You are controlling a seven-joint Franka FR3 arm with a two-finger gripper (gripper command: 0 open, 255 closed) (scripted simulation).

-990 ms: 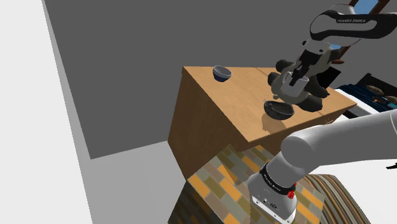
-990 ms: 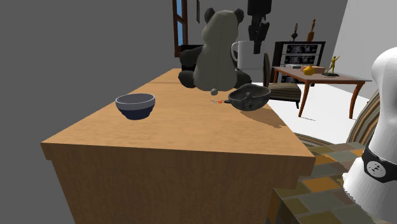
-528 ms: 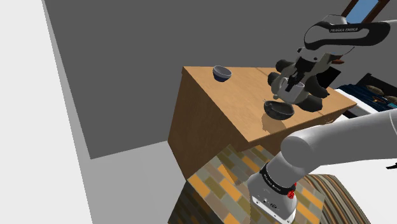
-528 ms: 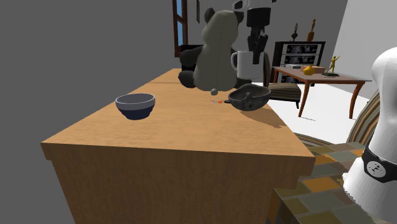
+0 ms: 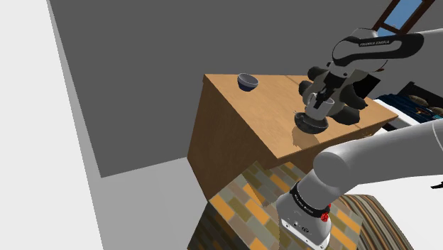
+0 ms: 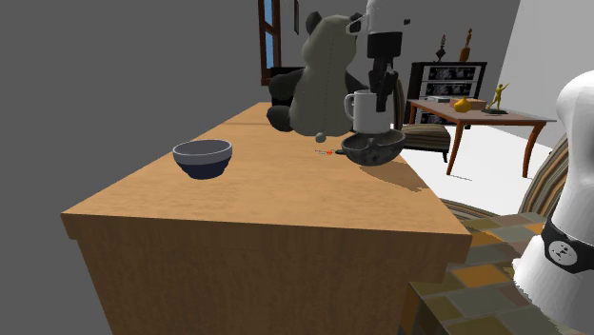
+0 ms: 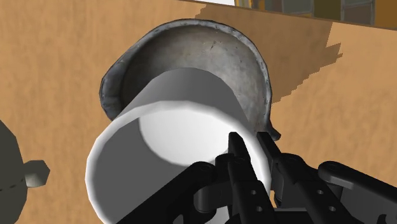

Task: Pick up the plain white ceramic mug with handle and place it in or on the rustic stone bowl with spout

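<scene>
**White handled mug held over the bowl, ready to be set down**
The black two-finger gripper pinches the wall of the plain white mug with a handle, one finger inside the rim, over the rough dark grey spouted bowl. The mug should go down straight and level, and the fingers should part only once it is seated. The wrist view shows the mug's base inside the bowl's outline. The second exterior view shows that base about level with the bowl's rim.

Mug hides bowl floor; end effector covers part of mug rim.

End effector clasps mug rim over bowl.
</scene>
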